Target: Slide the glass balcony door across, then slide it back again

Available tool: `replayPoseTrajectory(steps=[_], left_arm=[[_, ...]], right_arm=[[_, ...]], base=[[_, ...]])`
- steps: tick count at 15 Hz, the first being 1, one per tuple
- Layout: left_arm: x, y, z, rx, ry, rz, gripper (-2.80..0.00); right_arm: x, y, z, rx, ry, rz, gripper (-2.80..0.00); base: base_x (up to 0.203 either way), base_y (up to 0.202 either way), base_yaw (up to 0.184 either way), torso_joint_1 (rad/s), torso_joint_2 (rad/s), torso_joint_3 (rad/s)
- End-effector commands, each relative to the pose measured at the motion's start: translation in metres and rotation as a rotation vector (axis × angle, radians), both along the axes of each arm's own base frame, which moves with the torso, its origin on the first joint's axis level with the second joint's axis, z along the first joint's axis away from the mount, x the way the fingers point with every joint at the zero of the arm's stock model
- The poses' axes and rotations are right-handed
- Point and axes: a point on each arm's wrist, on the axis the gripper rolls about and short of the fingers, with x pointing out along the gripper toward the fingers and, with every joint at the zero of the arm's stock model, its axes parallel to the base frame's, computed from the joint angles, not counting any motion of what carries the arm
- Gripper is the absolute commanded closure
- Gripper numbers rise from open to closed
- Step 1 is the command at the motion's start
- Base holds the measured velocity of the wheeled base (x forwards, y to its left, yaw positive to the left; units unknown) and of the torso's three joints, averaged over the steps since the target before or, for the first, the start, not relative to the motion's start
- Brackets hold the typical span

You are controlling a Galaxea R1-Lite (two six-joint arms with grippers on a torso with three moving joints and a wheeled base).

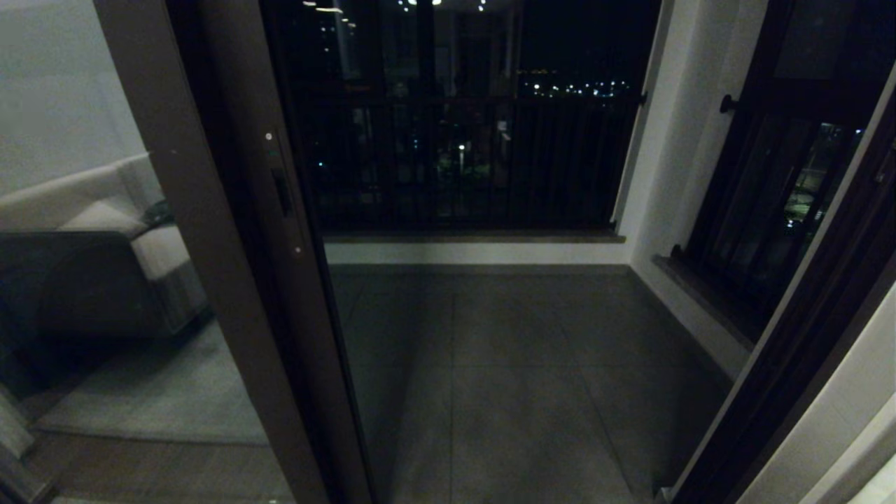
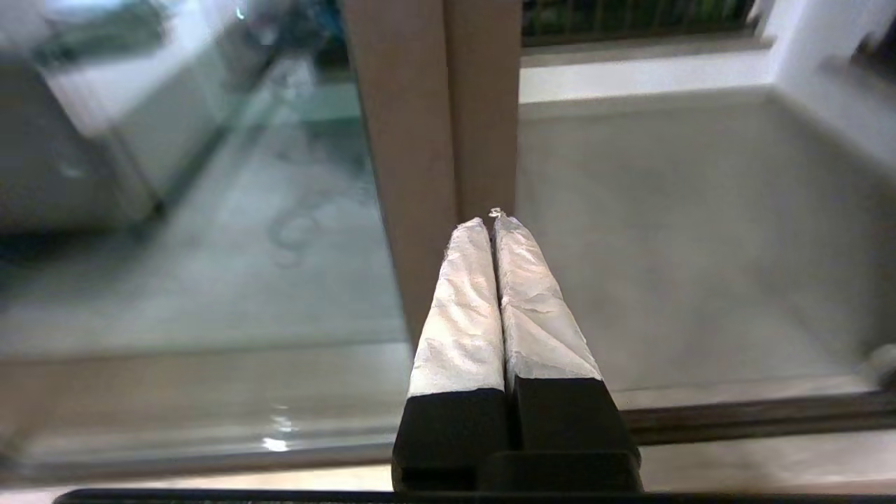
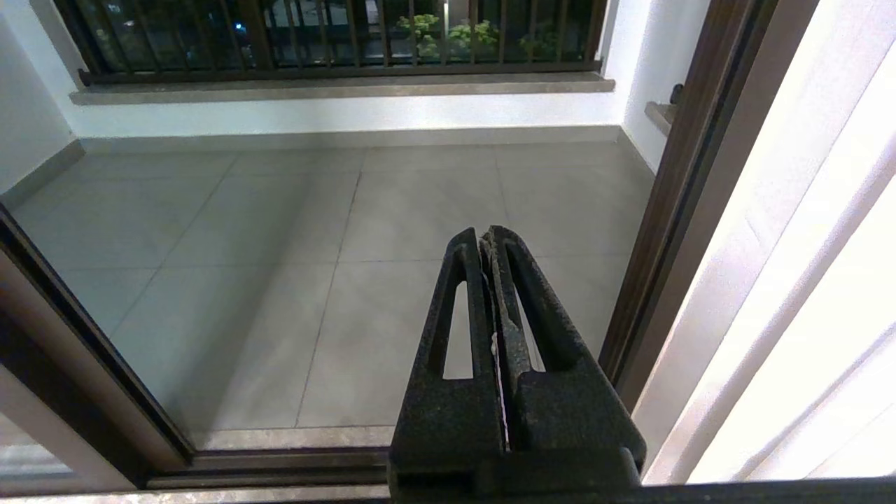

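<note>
Facing the glass balcony door (image 1: 210, 231), top cut off, both claws (image 2: 493, 220) (image 3: 484, 238) pinched empty.

balcony door (image 1: 210, 231): top and bottom cut off | sofa (image 2: 63, 140): blurred | arms: unseen in head view

grey tiled balcony floor (image 1: 518, 378), white walls (image 1: 672, 140), dark railing (image 1: 462, 161), night lights, sofa (image 1: 91, 280) reflected

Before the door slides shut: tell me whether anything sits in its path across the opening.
Nothing visible blocks it. The glass balcony door stands at the left, and the threshold track and balcony floor beside it look bare across to the right jamb.
</note>
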Motion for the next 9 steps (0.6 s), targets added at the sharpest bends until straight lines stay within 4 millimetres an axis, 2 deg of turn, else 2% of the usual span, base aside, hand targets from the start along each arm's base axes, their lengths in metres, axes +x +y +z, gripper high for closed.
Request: replayPoseTrajectory(steps=[1, 9], left_arm=[[0.0005, 0.0004, -0.0016, -0.049, 0.01, 0.021, 0.0], [0.0004, 0.0012, -0.0013, -0.081, 0.009, 0.056, 0.0]], right_arm=[[0.0001, 0.0, -0.0001, -0.002, 0.002, 0.001, 0.0], [0.0001, 0.0, -0.0001, -0.001, 0.002, 0.001, 0.0]], base=[[0.0, 0.0, 0.0, 0.0, 0.0, 0.0], [0.0, 0.0, 0.0, 0.0, 0.0, 0.0]])
